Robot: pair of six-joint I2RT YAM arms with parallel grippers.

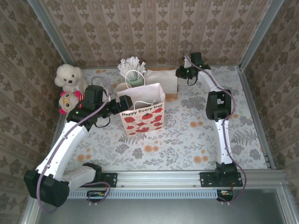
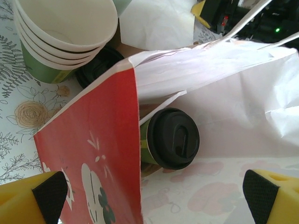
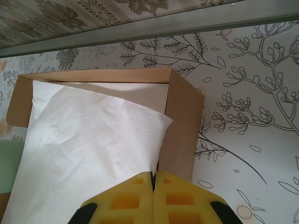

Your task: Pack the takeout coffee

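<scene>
The takeout coffee, a small green paper cup point(image 2: 145, 145) capped with a round, glossy black plastic lid point(image 2: 174, 138), lies on its side inside the paper gift bag point(image 1: 142, 112), on the bag's pale inner wall with the lid facing the mouth. The bag is stiff white paper printed with red poppies, with a solid red side panel and thin cord handles; its inside is creased and matte. The left gripper point(image 2: 155, 193) sits at the bag's mouth, its 2 yellow foam fingers with black pads spread wide apart, 1 to each side of the opening and closed on nothing. Just outside the bag's red panel is a nested stack of green cups point(image 2: 60, 37) with cream insides, and a black lid point(image 2: 96, 65) lies flat between that stack and the bag. Behind the bag, a shallow brown cardboard box point(image 3: 182, 121) holds soft, wrinkled white napkins point(image 3: 93, 149). At that box the right gripper point(image 3: 153, 186) has its ribbed yellow fingers pressed together, and the corner of the top napkin runs into the seam between them, pinched there.
</scene>
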